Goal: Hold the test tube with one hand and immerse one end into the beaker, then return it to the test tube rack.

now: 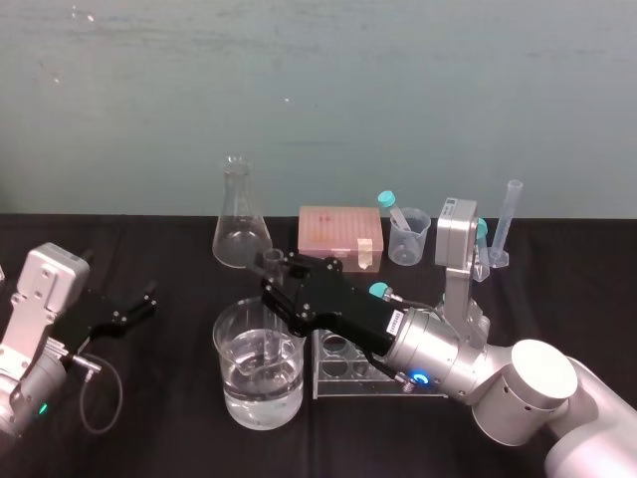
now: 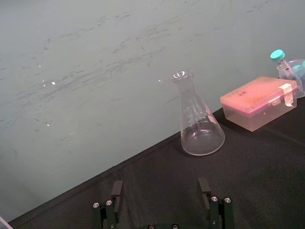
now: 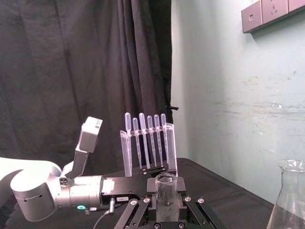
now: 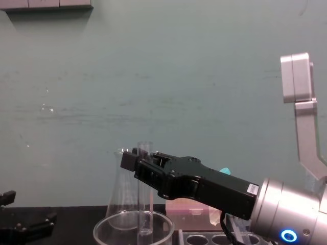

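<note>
1. Progress: tube (image 4: 145,194) is out of the rack (image 1: 338,386) and over the beaker (image 1: 221,321), so pick-up and carry look done. This looks like the dip step, roughly the midpoint of the task.
2. Tube position: in the chest view its lower end sits below the beaker rim, inside the glass and near the middle. The beaker holds water part way up. Can't tell whether the tip is in the water or just above it.
3. R gripper (image 4: 134,162): reaches in from the right, over the rack's left end. Fingers are closed on the tube's upper part, just under the open mouth. The wrist view shows the mouth seated between them.
4. L gripper (image 2: 160,187): parked at the far left of the table, well apart from the glassware. Fingers are spread wide and hold nothing.
5. Left to do, judging by this: confirm or finish the dip, lift clear of the rim, move right, then drop the tube into a free rack hole and let go.
6. Orientation: long axis vertical or v. close to it. Open mouth up, round bottom pointing down into the beaker.
7. Rack sits just right of the beaker, nearly touching, so the return trip is short.
</note>
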